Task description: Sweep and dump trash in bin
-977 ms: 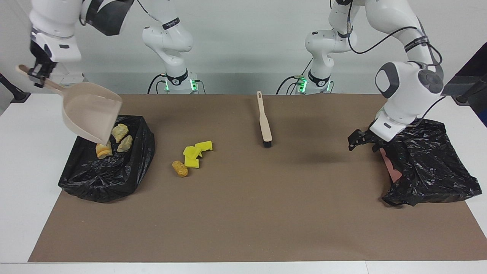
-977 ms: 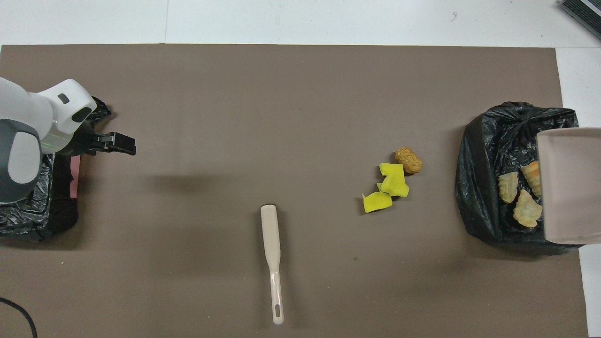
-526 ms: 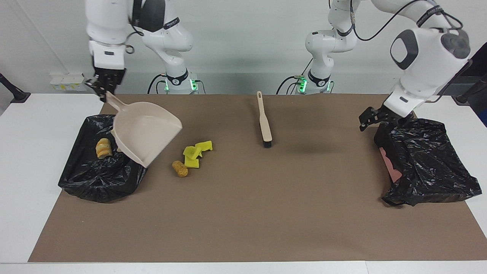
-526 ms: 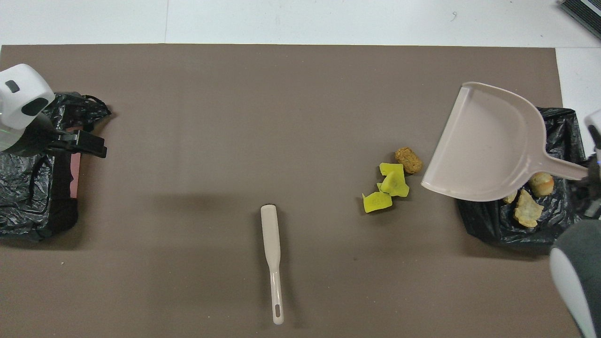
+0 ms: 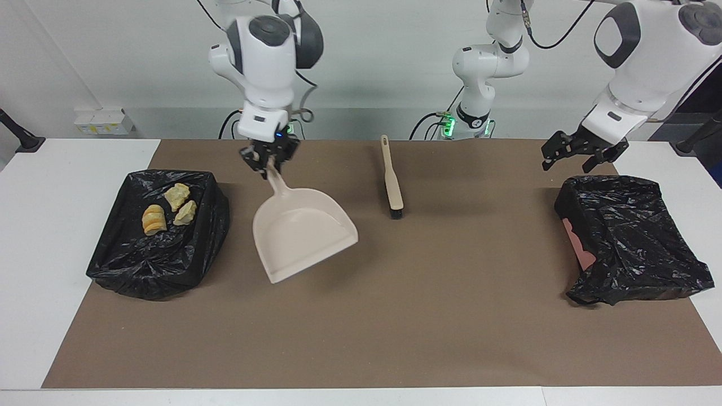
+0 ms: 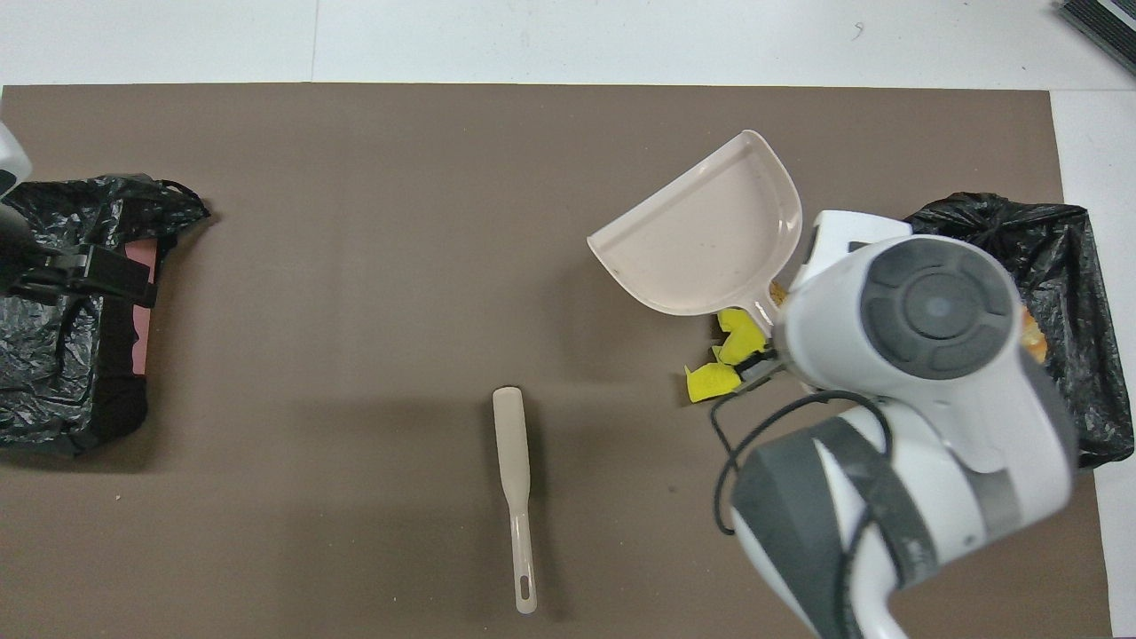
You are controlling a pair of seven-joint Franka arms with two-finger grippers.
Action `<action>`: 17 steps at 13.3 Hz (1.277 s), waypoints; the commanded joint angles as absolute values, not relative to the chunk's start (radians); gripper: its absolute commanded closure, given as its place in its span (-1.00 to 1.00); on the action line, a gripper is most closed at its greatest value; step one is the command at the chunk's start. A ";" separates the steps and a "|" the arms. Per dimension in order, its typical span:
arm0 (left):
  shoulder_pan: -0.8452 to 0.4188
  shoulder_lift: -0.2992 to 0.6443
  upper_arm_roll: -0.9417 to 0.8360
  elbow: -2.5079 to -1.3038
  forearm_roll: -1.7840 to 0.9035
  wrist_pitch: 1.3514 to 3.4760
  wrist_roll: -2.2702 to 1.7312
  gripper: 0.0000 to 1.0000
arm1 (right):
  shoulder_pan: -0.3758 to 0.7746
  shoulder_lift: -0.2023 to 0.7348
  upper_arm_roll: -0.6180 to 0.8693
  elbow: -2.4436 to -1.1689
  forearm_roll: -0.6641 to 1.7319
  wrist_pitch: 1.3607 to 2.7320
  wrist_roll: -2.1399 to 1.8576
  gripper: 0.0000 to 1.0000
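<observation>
The right gripper [image 5: 269,159] clamps the beige dustpan's [image 5: 302,237] handle, holding it over the yellow scraps [image 6: 721,359] on the mat. Three tan lumps [image 5: 169,208] lie in the black bin bag [image 5: 158,265]. The left gripper [image 5: 584,148] hangs wide open and empty above the other bag [image 5: 632,242].

A second black bag-lined bin [image 5: 632,237] sits at the brown mat's [image 5: 395,316] three o'clock edge on the white bench [image 5: 34,237].

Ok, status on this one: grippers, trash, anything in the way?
Right gripper shut on dustpan handle, over yellow scraps. Left gripper open, over the other bin. Three tan lumps in bin. Brush lies apart.
</observation>
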State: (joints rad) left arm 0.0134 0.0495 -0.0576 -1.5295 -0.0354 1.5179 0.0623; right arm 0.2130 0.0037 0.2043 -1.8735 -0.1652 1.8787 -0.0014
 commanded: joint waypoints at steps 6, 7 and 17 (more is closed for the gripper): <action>0.021 -0.012 -0.071 -1.548 -0.012 1.486 0.048 -1.00 | 0.466 0.512 0.196 -1.409 -0.130 1.965 0.616 1.00; 0.025 -0.014 -0.064 -1.549 -0.018 1.482 0.052 -1.00 | 0.489 0.569 0.196 -1.364 -0.130 2.009 0.685 1.00; 0.008 0.005 -0.069 -1.545 -0.014 1.474 0.049 -1.00 | 0.511 0.630 0.198 -1.414 -0.133 2.135 0.710 -0.70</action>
State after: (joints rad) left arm 0.0171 0.0061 -0.0625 -1.5301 -0.0256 1.4874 0.0579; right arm 0.5156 0.6381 0.1964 -1.3976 -0.1455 2.1235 0.7173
